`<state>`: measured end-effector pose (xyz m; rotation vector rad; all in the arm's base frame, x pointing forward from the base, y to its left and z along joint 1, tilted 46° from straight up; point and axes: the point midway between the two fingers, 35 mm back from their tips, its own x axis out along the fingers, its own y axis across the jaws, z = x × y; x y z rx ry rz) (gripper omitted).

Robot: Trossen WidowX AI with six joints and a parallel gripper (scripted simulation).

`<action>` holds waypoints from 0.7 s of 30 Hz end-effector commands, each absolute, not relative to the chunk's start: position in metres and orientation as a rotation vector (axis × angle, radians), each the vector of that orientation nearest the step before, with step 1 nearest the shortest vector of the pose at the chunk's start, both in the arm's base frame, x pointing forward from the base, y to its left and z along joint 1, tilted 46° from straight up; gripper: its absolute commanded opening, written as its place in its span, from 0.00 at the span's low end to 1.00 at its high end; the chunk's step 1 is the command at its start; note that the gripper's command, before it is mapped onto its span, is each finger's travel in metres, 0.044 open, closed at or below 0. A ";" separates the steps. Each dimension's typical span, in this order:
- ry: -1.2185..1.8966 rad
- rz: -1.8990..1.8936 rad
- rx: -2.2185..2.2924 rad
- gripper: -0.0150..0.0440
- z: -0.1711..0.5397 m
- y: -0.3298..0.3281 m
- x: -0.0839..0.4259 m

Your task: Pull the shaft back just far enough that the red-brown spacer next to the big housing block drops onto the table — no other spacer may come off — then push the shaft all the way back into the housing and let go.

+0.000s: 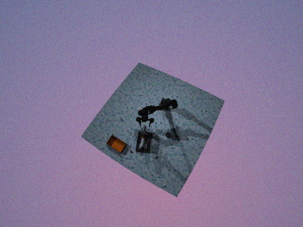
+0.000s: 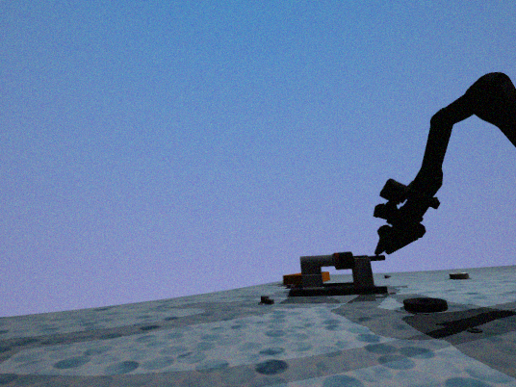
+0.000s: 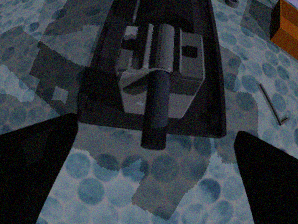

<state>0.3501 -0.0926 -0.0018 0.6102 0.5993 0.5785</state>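
Observation:
The dark shaft (image 2: pixel 380 258) (image 3: pixel 156 112) sticks out of the near grey support (image 2: pixel 364 271) (image 3: pixel 187 95) towards the arm. At the far end of the dark base plate (image 2: pixel 337 291) (image 3: pixel 216 107) stands the big grey housing block (image 2: pixel 310 272). A thin reddish band (image 2: pixel 336 260), seemingly the red-brown spacer, shows against the housing's tube; dark spacers (image 2: pixel 345 260) sit beside it, hard to tell apart. My gripper (image 1: pixel 144 126) (image 2: pixel 378 253) (image 3: pixel 158 131) is wide open and empty, its fingers either side of the shaft's free end. The wrist view shows neither housing nor spacers clearly.
An orange open box (image 1: pixel 116 143) (image 2: pixel 292 279) (image 3: pixel 287 31) stands beyond the fixture. A black disc (image 1: pixel 168 135) (image 2: pixel 425 304) lies to one side of it. A thin bent rod (image 3: pixel 270 103) lies right of the base plate in the wrist view. A small dark piece (image 2: pixel 266 300) and a pale-topped disc (image 2: pixel 458 275) lie farther out.

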 end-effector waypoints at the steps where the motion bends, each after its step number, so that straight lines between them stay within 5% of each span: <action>1: 0.606 0.576 0.616 1.00 -0.006 -0.087 0.353; 21: 0.600 0.578 0.620 1.00 -0.011 -0.071 0.367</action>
